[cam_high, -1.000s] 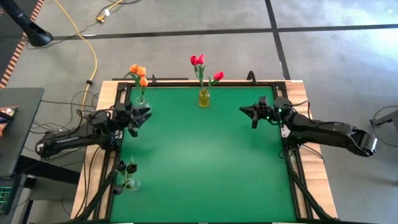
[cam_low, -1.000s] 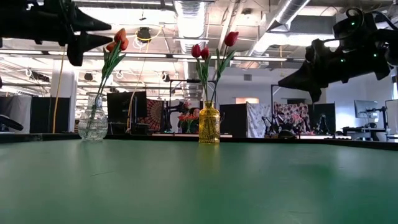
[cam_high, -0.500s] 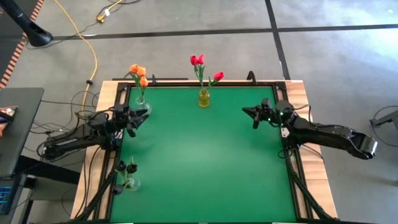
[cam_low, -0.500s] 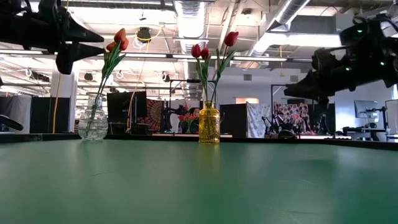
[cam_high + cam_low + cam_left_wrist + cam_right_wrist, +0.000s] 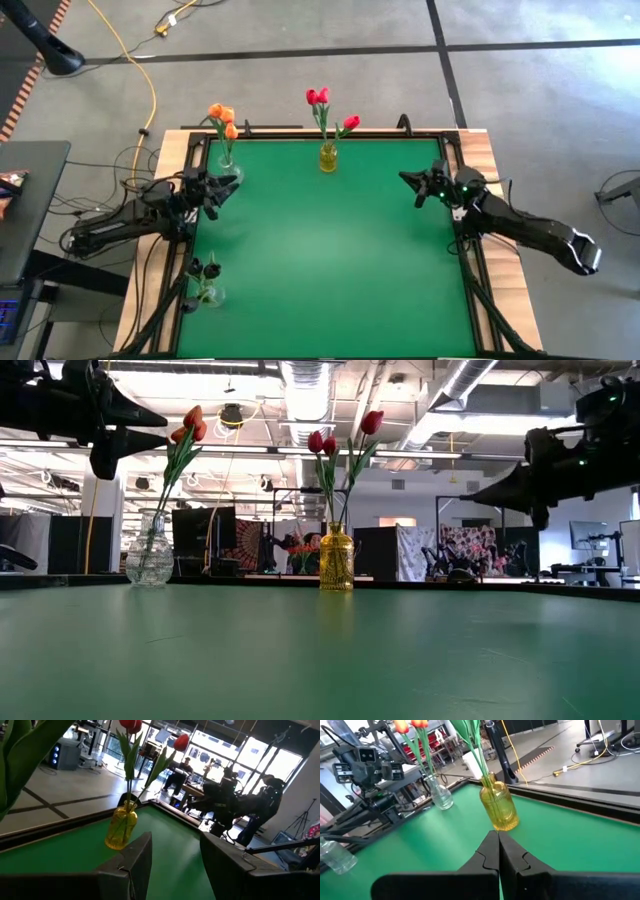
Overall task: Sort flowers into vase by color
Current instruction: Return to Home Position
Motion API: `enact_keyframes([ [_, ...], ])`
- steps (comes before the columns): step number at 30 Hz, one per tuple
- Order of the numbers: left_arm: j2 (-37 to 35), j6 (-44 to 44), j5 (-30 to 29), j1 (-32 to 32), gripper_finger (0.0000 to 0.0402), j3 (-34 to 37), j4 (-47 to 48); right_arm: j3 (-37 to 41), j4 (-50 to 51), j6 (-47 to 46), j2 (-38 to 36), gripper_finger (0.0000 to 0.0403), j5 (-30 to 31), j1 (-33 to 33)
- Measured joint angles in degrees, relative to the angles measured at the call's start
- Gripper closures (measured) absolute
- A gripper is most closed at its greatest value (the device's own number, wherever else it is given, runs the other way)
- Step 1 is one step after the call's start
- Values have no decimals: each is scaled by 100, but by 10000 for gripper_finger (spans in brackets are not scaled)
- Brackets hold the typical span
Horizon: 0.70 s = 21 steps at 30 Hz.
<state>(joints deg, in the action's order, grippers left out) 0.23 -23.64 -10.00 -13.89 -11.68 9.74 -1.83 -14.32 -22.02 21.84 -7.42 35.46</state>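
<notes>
Three vases stand on the green table. A clear vase (image 5: 227, 160) at the far left holds orange tulips (image 5: 222, 113). A yellow vase (image 5: 328, 157) at the far middle holds red-pink tulips (image 5: 320, 97). A clear vase (image 5: 209, 295) at the near left edge holds near-black tulips (image 5: 205, 268). My left gripper (image 5: 233, 182) hovers open just near of the orange tulips' vase, holding nothing; its wrist view shows the gap (image 5: 175, 855). My right gripper (image 5: 405, 178) hovers shut and empty by the right edge (image 5: 498, 845), pointing at the yellow vase (image 5: 500, 807).
The middle of the green mat (image 5: 330, 250) carries no objects. Black frame rails run along the table's left and right sides (image 5: 470, 260). A yellow cable (image 5: 150, 90) lies on the floor beyond the far left corner.
My right gripper has drawn back toward the table's right edge and come down a little. My left gripper pulled back slightly toward the left edge, then held still. The vases and flowers have stayed put.
</notes>
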Motion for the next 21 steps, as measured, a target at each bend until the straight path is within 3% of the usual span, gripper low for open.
enact_keyframes([
  [11, 0, 0, 9, 0, 246, 0, -9, -29, 1622, 70, -1695, 384, 101, -25],
  [16, 0, -2, 17, 0, 246, 0, -13, -63, 1737, 241, -1971, 384, 76, -60],
  [21, 0, 0, 143, 0, 246, 0, -20, -63, 1709, 642, -1922, 381, -401, -100],
])
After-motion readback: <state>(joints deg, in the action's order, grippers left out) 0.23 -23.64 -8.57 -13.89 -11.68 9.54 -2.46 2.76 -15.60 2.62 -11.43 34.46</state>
